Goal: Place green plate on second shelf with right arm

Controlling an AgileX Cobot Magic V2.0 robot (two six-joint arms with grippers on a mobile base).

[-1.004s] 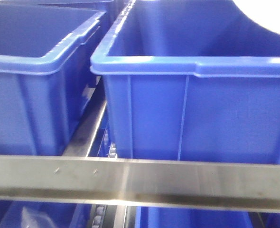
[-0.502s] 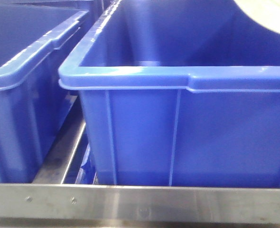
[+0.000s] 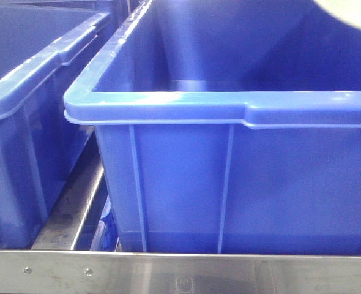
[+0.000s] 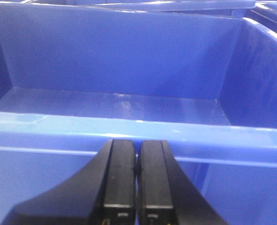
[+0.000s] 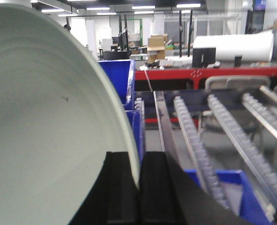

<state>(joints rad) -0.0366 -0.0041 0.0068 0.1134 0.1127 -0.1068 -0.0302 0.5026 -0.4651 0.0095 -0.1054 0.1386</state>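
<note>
The green plate (image 5: 49, 126) fills the left half of the right wrist view, standing on edge, its rim pinched between the two dark fingers of the right claw (image 5: 139, 187) at the bottom centre of the frame. In the front-facing view only a pale sliver of it shows at the upper right corner (image 3: 352, 9), above the large blue bin (image 3: 229, 177).

It looks rigid and matte, probably light for its width, and liable to chip or crack if knocked on a metal rail (image 3: 180, 272). The rim is the natural place to hold it (the face is too broad and smooth), but a grip on one edge lets the plate swing or slip, so slow moves seem wise.

The left claw (image 4: 137, 183) sits at the bottom of its own view with fingers pressed together, holding nothing, facing an empty blue bin (image 4: 115, 108).

No brand, label or readable writing shows on the plate or bins; the background boxes are too blurred to read.
</note>
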